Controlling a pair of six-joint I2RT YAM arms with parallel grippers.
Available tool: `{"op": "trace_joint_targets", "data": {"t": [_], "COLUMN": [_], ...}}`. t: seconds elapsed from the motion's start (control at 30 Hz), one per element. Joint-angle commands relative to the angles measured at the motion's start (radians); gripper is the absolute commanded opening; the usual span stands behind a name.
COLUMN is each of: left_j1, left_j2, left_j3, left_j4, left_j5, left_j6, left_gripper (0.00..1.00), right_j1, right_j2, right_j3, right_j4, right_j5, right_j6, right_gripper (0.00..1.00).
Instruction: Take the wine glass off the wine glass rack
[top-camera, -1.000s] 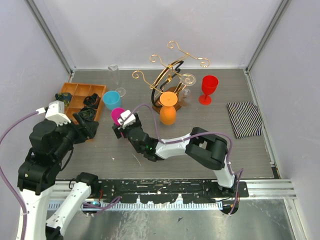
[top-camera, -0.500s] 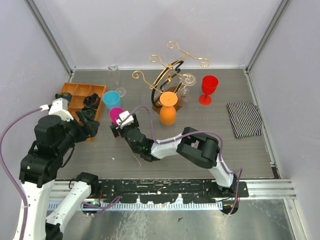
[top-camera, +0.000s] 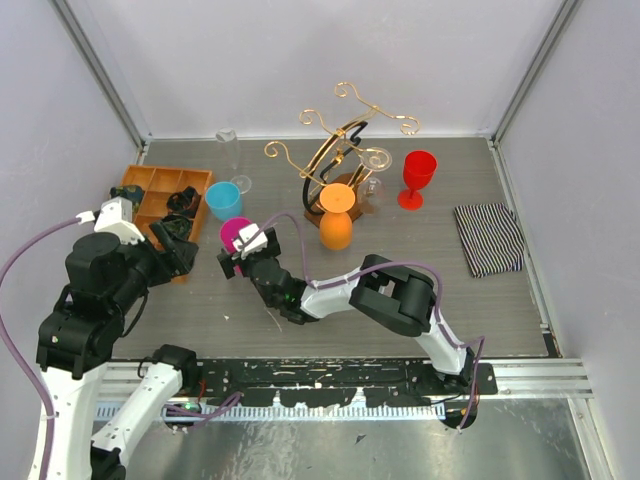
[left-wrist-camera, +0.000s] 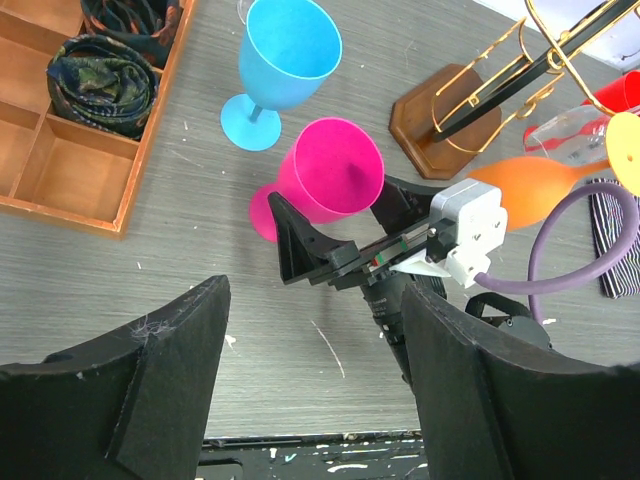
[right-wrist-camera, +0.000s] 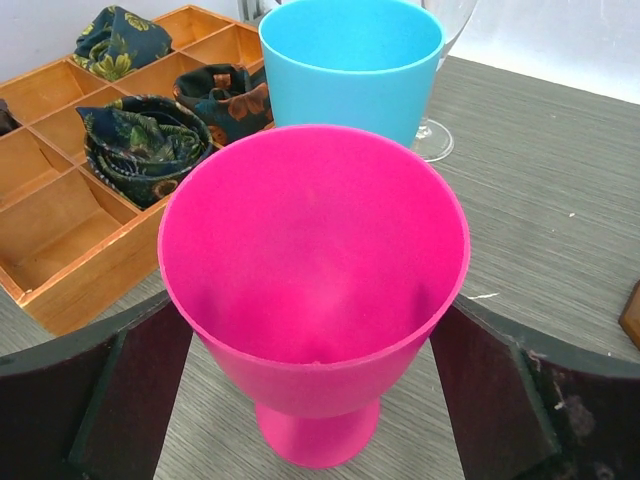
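A wooden tray (top-camera: 150, 195) holding rolled patterned cloths (left-wrist-camera: 100, 75) is seen at the left, near the left gripper (left-wrist-camera: 315, 292), which is spread wide and empty. A pink wine glass (right-wrist-camera: 315, 260) is stood upright off the wine glass rack (top-camera: 335, 150), flanked by the parted fingers of the right gripper (right-wrist-camera: 312, 350), which are not closed on it. An orange glass (top-camera: 336, 232) is hung inverted on the rack. The grey wood-grain table (top-camera: 400, 240) is enclosed by pale walls (top-camera: 300, 60).

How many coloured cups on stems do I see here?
4: blue goblet and pink goblet beside the wooden tray, orange goblet at the rack, red goblet right of it. None seem hidden.
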Motion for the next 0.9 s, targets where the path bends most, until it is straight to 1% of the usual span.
{"op": "trace_joint_targets", "data": {"t": [0.0, 0.1, 0.23, 0.3, 0.4, 0.47, 0.5, 0.6, 0.67, 0.7, 0.73, 0.77, 0.83, 0.87], "left_j1": [0.005, 0.004, 0.005, 0.004, 0.003, 0.004, 0.005, 0.004, 0.004, 0.005, 0.005, 0.005, 0.004, 0.003], "left_j2": [-0.007, -0.012, -0.019, -0.02, -0.002, 0.018, 0.029, 0.054, 0.071, 0.077, 0.089, 0.099, 0.117, 0.125], "left_j3": [-0.002, -0.012, -0.029, -0.039, -0.051, -0.055, -0.06, -0.069, -0.074, -0.072, -0.068, -0.063, -0.059, -0.06], "left_j4": [0.008, 0.019, 0.044, 0.061, 0.088, 0.11, 0.122, 0.162, 0.18, 0.2, 0.212, 0.219, 0.241, 0.252], "left_j5": [0.0, 0.001, -0.007, -0.012, -0.011, 0.001, 0.008, 0.026, 0.038, 0.042, 0.05, 0.064, 0.091, 0.105], "left_j6": [-0.009, -0.011, -0.016, -0.019, -0.031, -0.043, -0.048, -0.062, -0.074, -0.081, -0.086, -0.089, -0.091, -0.093], "left_gripper": [0.76, 0.76, 0.77, 0.77, 0.77, 0.77, 0.76, 0.75, 0.75, 0.75, 0.75, 0.74, 0.74, 0.73], "right_j1": [0.005, 0.005, 0.025, 0.052, 0.109, 0.13, 0.132, 0.131, 0.131, 0.124, 0.108, 0.079, -0.042, -0.115], "right_j2": [-0.063, -0.126, -0.253, -0.327, -0.426, -0.503, -0.552, -0.679, -0.766, -0.807, -0.842, -0.875, -0.936, -0.968], "right_j3": [-0.003, -0.043, -0.101, -0.122, -0.11, -0.066, -0.035, 0.028, 0.072, 0.106, 0.146, 0.189, 0.263, 0.283], "right_j4": [0.058, 0.048, -0.024, -0.089, -0.246, -0.416, -0.552, -0.768, -0.895, -0.984, -1.078, -1.187, -1.382, -1.441], "right_j5": [0.004, -0.005, -0.018, -0.044, -0.046, -0.053, -0.07, -0.084, -0.006, 0.053, 0.109, 0.141, 0.101, 0.052], "right_j6": [0.017, 0.018, 0.02, 0.025, 0.018, 0.057, 0.097, 0.186, 0.245, 0.274, 0.315, 0.371, 0.487, 0.522], "right_gripper": [1.0, 1.0, 1.0, 1.0, 1.0, 1.0, 1.0, 1.0, 1.0, 1.0, 0.98, 0.93, 0.81, 0.77]}}
